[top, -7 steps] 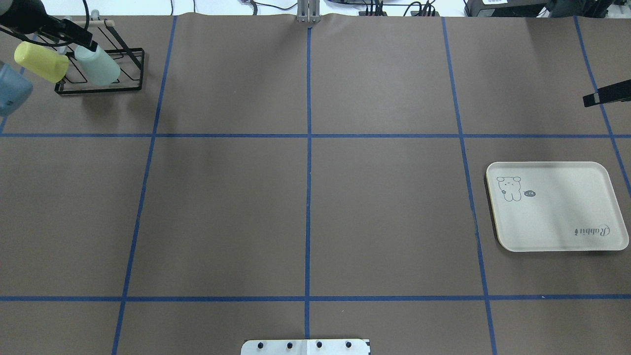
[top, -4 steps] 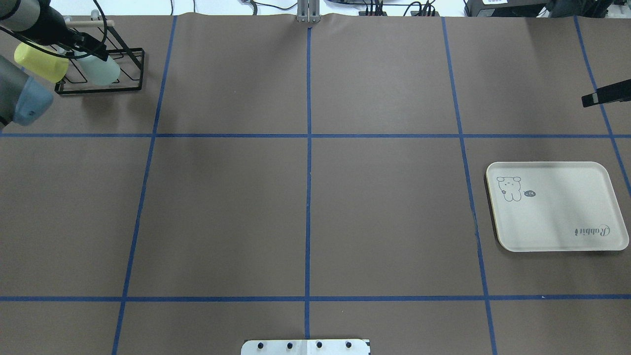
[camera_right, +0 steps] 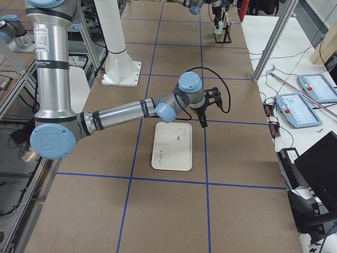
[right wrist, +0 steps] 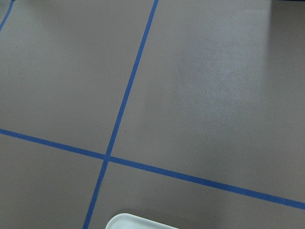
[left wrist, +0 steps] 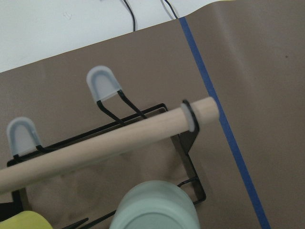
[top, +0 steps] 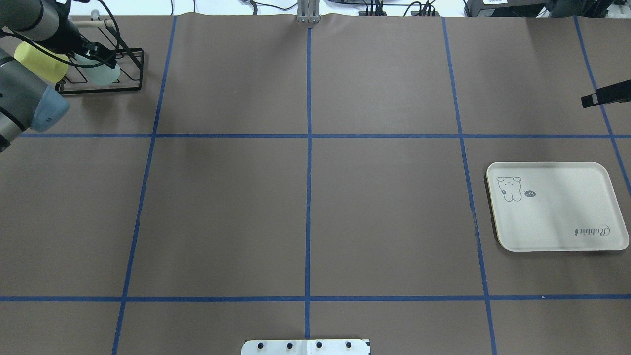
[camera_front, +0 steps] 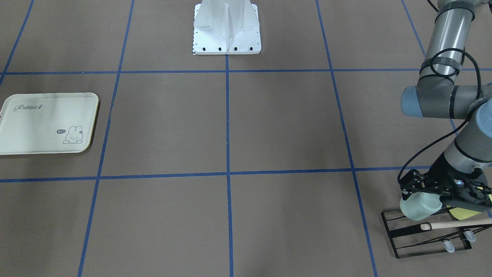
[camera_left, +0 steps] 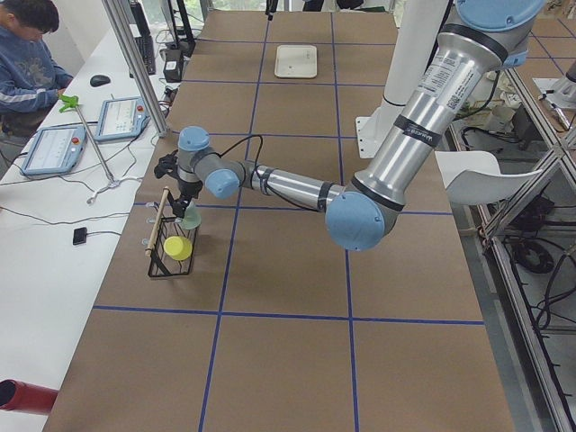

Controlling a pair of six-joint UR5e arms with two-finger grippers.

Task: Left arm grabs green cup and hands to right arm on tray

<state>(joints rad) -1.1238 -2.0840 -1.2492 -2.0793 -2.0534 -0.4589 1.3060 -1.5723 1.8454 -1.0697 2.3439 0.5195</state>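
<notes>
Brown counter, blue tape grid, tray flat at right, wire rack at far-left corner, base plate at near edge

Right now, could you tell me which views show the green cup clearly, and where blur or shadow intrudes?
Left wrist view: green cup close, soft, cropped by the bottom edge. Front-facing view: it is crisper, evenly lit. Overhead view: the left arm partly hides the cup. Right wrist view: sheen on the table.

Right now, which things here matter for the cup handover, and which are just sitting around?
Job: green cup, tray, left arm, right arm.
Just there: yellow cup, black rack, wooden rod.
</notes>
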